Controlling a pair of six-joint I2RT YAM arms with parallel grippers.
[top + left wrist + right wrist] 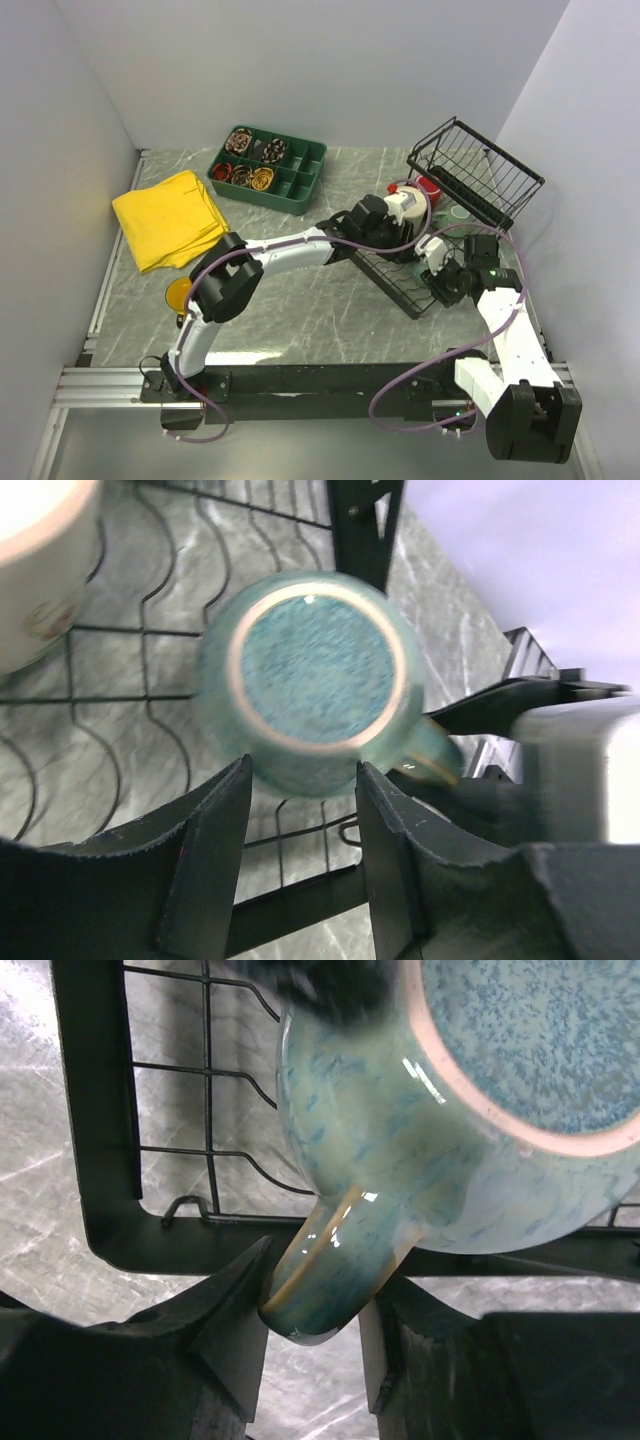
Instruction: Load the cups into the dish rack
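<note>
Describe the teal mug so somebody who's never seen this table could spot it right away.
Look at the black wire dish rack on the right of the table. At its flat base, upside down, is the teal mug. Unlike the cream mug beside it, it is speckled blue-green with a bare pale ring underneath.

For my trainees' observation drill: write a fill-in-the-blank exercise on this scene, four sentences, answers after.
1. The teal mug sits upside ___ on the dish rack.
2. The right tool straddles the mug's ___.
3. The left tool stands ___, with nothing between its fingers.
4. The folded cloth is ___.

Missing words: down; handle; open; yellow.
</note>
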